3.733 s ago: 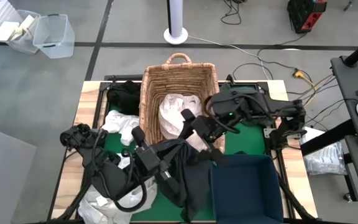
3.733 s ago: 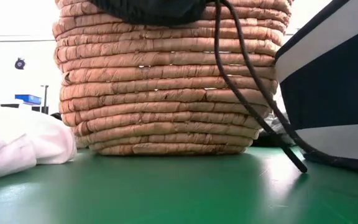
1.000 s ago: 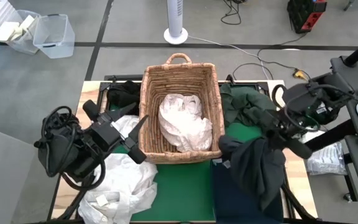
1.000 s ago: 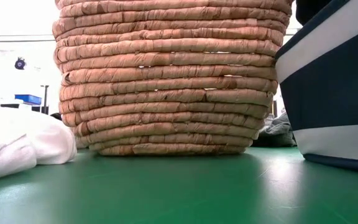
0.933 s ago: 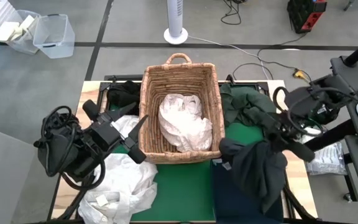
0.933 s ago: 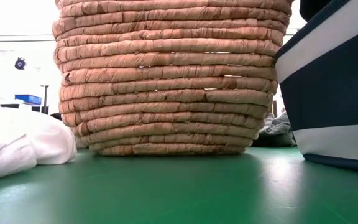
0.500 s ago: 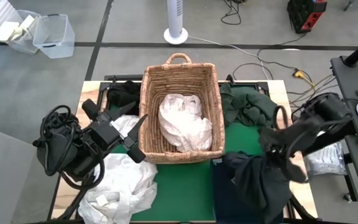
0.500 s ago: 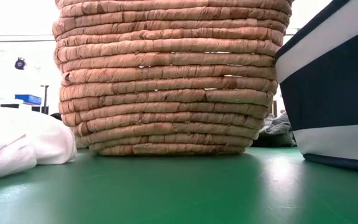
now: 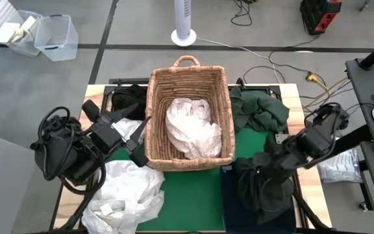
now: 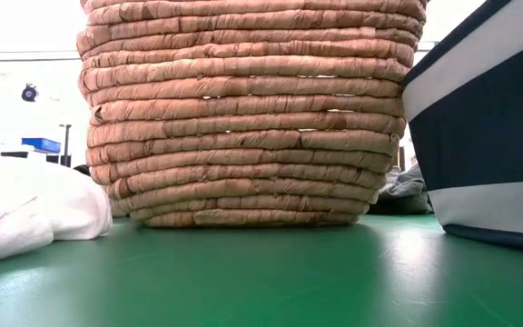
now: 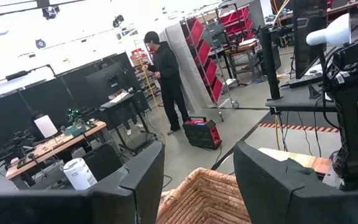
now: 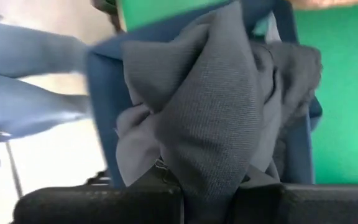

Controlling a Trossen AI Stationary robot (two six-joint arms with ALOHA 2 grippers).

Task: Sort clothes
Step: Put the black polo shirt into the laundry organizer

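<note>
A dark grey garment (image 9: 260, 190) hangs from my right gripper (image 9: 265, 162), which is shut on it above the dark blue bin (image 9: 227, 195) at the near right. White clothes (image 9: 192, 127) lie in the wicker basket (image 9: 154, 97). Another white heap (image 9: 125, 192) rests on the table at the near left. A dark green garment (image 9: 260, 109) lies far right, and a black one (image 9: 128, 97) far left. My left gripper (image 9: 137, 134) stands open and level, left of the basket, with nothing between its fingers (image 11: 143, 180). My right gripper pinches a bunched fold at the top of the dark garment (image 12: 201, 177) between its two fingers. The fingers come from above, slanting down from the table's right. The garment hangs below them, and its lower part is bunched inside the bin (image 12: 102, 81).
The basket (image 10: 243, 109) stands mid-table and the bin (image 10: 479, 136) close by at its near right corner, on a green mat (image 9: 193, 195). Clear plastic boxes (image 9: 50, 36) and a white fan stand (image 9: 185, 26) are on the floor beyond. A person (image 11: 166, 74) stands far off in the room.
My right gripper has gone down and toward the table's near edge, tipping from nearly level to pointing steeply down. It has shut on the dark garment, which has moved from the bin's far left corner to bunching inside the bin.
</note>
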